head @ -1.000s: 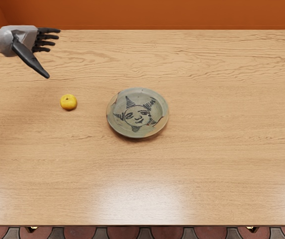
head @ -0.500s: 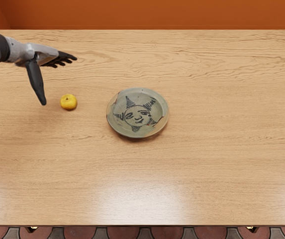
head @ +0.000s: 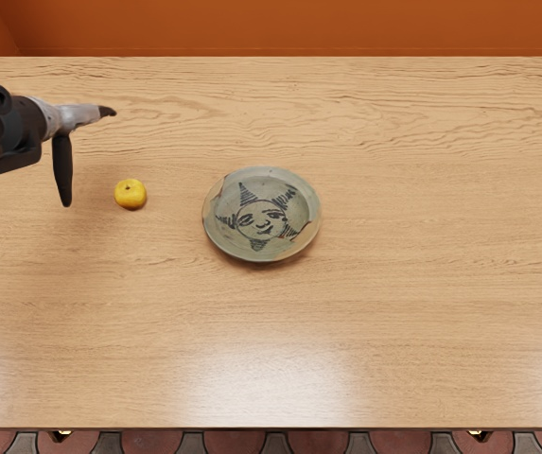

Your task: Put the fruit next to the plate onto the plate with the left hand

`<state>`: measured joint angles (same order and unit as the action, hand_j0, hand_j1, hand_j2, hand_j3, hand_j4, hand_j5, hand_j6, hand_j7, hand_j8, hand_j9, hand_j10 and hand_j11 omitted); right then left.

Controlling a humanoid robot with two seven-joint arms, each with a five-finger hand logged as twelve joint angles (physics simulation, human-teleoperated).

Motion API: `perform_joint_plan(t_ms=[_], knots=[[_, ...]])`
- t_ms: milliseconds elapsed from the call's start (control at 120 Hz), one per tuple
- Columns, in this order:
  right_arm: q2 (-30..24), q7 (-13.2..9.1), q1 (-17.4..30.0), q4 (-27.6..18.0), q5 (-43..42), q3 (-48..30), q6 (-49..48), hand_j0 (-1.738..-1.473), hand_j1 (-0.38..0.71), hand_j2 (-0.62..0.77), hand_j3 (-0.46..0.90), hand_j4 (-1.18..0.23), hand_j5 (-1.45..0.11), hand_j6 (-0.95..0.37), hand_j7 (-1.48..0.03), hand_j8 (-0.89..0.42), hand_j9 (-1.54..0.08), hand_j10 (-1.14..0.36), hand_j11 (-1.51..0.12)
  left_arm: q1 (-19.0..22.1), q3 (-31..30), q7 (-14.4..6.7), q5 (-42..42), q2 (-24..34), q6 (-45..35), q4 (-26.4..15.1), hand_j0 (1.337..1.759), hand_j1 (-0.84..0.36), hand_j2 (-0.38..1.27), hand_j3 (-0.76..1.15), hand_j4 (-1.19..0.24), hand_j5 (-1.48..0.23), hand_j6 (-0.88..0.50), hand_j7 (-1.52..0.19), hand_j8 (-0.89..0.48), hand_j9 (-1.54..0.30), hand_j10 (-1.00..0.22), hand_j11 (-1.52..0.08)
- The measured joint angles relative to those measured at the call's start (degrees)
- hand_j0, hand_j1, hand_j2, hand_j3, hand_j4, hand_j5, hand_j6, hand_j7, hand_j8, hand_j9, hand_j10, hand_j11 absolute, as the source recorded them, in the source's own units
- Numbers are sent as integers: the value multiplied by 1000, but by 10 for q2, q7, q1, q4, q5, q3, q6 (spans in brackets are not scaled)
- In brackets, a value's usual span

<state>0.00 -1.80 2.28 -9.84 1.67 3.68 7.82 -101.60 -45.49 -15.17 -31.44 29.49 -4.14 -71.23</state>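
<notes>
A small orange fruit (head: 131,194) lies on the wooden table, left of a grey-green plate (head: 304,233) painted with a dark face. The plate holds nothing. My left hand (head: 70,134) comes in from the left edge, above and to the left of the fruit, a short gap away from it. I see the hand edge-on, its thumb hanging down towards the table and the fingers stretched out to the right, open and empty.
The wooden table (head: 365,322) fills the view, with an orange wall behind its far edge. The right arm is out of sight.
My left hand has turned from showing its spread fingers to edge-on, and the thumb has swung down. The forearm now shows more at the left edge. Fruit and plate have not moved.
</notes>
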Motion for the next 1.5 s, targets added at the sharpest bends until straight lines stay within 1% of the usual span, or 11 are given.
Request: perform_joint_plan(t_ms=[125,292,458,600,825,1025,1217,1350,1500], knots=[[0,0,0,0,0,0,0,-1658,-314,-6,0,-30,-38,-30,-38,-30,-38,-29,-38,3,-7,-20,0,-36,-33,-21,1658,349,1,0,-1,0,-2,0,-2,0,-1,0],[0,0,0,0,0,0,0,-1658,-314,-6,0,-30,-38,-30,-38,-30,-38,-30,-38,12,-9,-31,2,-67,-61,-23,1658,349,1,0,-1,0,-2,0,-1,0,-1,0],[0,0,0,0,0,0,0,-1658,-314,-6,0,-30,-38,-30,-38,-30,-38,-30,-38,34,-10,-34,2,-97,-90,0,1658,349,1,0,-1,0,-2,0,-1,0,-1,0],[0,0,0,0,0,0,0,-1658,-314,-6,0,-30,-38,-30,-38,-30,-38,-30,-38,67,-9,-34,-1,-116,-100,35,1658,349,1,0,-1,0,-1,0,-1,0,-1,0],[0,0,0,0,0,0,0,-1658,-314,-6,0,-30,-38,-30,-38,-30,-38,-30,-38,90,-9,-29,-7,-139,-133,66,1658,326,5,0,-20,-25,-21,-25,-20,-25,-20,-25],[0,0,0,0,0,0,0,-1658,-314,-6,0,-30,-38,-30,-38,-30,-38,-29,-38,117,-9,-26,-11,-157,-138,100,1658,250,17,0,-84,-108,-84,-108,-84,-108,-84,-107],[0,0,0,0,0,0,0,-1658,-314,-6,0,-30,-38,-30,-38,-30,-38,-29,-38,135,-8,-11,-11,-170,-138,117,1658,216,23,0,-113,-145,-114,-145,-113,-145,-113,-145],[0,0,0,0,0,0,0,-1658,-314,-6,0,-30,-38,-30,-38,-30,-38,-29,-38,142,-9,7,-11,-171,-139,125,1658,204,25,0,-123,-158,-123,-158,-123,-158,-123,-158],[0,0,0,0,0,0,0,-1658,-314,-6,0,-30,-38,-30,-38,-30,-38,-29,-38,147,-12,14,-11,-171,-137,136,1658,193,27,0,-132,-170,-132,-170,-132,-170,-132,-170]])
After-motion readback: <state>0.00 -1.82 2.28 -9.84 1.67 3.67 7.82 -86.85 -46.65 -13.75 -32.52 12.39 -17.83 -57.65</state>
